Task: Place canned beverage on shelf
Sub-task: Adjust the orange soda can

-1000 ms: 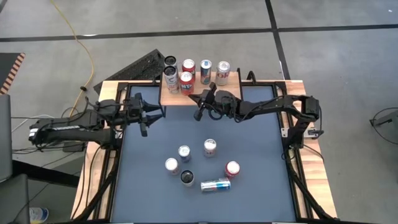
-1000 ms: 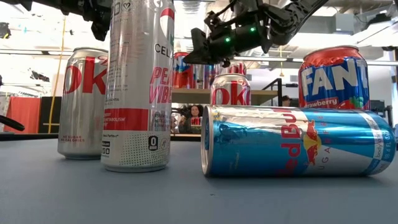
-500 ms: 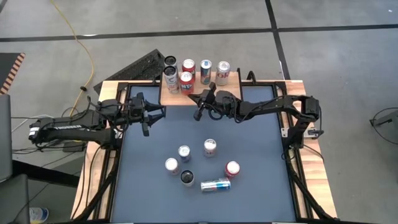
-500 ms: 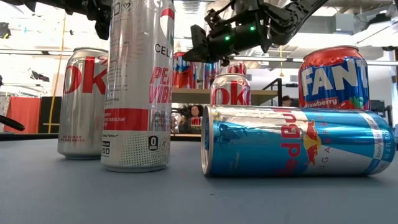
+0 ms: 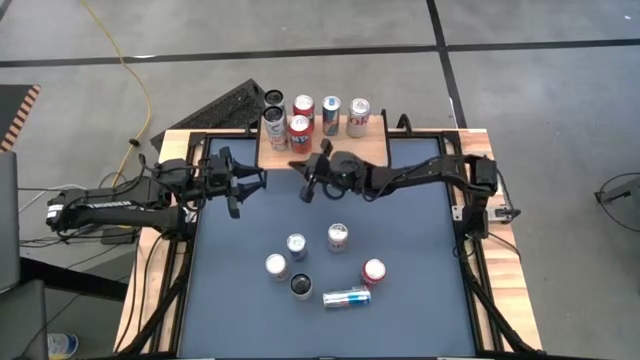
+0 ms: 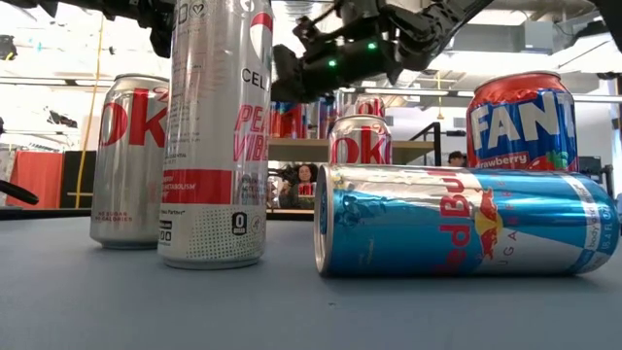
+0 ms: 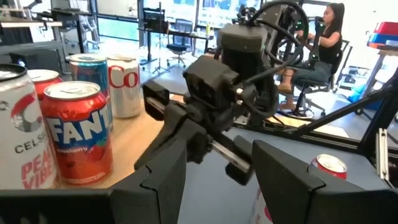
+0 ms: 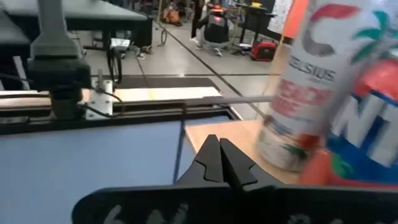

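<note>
while l arm (image 5: 232,186) waits | r fingers (image 5: 306,186) pinched by shelf (image 5: 375,140)

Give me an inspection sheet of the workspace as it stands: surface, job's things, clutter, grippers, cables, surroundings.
Surface: dark blue mat in a wooden table rim.
Job's things: light-wood shelf on black legs carries six upright cans; five upright cans and one lying blue-silver can on the mat.
Clutter: nothing seen.
Grippers: left gripper open, empty, near the shelf's left end; right gripper shut, empty, before the shelf.
Cables: yellow cable on the floor.
Surroundings: seated person beyond the table.
</note>
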Robot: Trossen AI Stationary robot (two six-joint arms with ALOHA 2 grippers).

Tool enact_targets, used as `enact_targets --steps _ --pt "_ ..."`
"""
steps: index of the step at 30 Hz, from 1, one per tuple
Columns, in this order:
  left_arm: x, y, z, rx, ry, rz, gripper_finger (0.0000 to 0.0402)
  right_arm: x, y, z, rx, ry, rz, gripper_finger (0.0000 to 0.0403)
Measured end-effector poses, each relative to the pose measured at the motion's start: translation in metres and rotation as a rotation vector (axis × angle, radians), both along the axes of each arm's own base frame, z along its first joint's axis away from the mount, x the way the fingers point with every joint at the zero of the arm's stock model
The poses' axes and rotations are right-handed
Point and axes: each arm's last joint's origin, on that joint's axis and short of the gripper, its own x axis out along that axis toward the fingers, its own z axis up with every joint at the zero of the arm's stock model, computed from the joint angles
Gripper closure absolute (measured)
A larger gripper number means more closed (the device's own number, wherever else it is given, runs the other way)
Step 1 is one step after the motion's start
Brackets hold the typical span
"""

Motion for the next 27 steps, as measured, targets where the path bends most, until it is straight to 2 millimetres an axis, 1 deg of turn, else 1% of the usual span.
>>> enact_targets --steps 6,14,25,27 --pt "0.0 0.0 0.0 0.006 0.003 -0.006 0.0228 -0.001 -0.009 0.0 -0.002 0.018 -0.051 0.0403" --pt "0.0 0.0 0.0 0.019 0.003 -0.005 0.0228 -0.002 -0.015 -0.001 -0.014 0.025 -0.077 0.0403" --pt "0.0 0.0 0.0 0.018 0.005 -0.005 0.0228 -0.004 -0.019 -0.001 0.0 0.026 -0.12 0.0403" --pt "0.0 0.0 0.0 0.017 0.008 -0.005 0.0228 -0.004 -0.019 -0.001 -0.005 0.027 -0.155 0.0403"
